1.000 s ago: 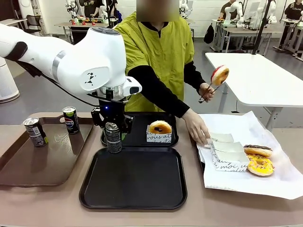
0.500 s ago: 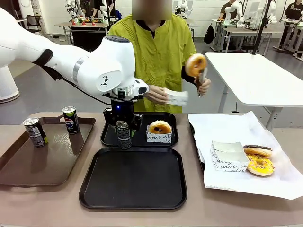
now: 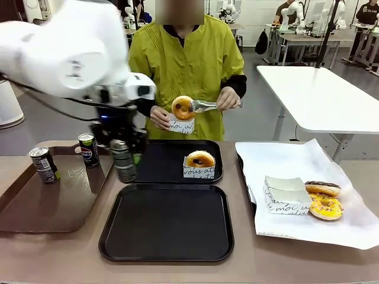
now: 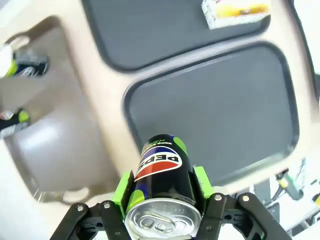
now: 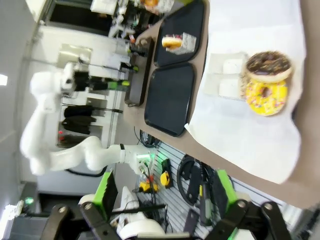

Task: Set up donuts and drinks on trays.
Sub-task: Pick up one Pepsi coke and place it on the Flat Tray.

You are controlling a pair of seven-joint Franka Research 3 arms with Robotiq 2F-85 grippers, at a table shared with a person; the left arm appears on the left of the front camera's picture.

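By the empty tray [image 3: 167, 223]: drink transfer.
Left gripper [image 4: 162, 183] is pinching can [image 4: 162, 167]; right gripper [image 5: 166, 185] is standing spread. Placing is probably needing centring, lowering.

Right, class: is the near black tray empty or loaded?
Empty: the near black tray shows bare from rim to rim, while the far one bears a sleeved donut.

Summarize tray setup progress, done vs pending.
Done: one sleeved donut on the far black tray.
In hand: the left tool grips a can; the person is sleeving another donut with tongs.
Left: the near black tray is bare, and neither black tray has a can standing on it.
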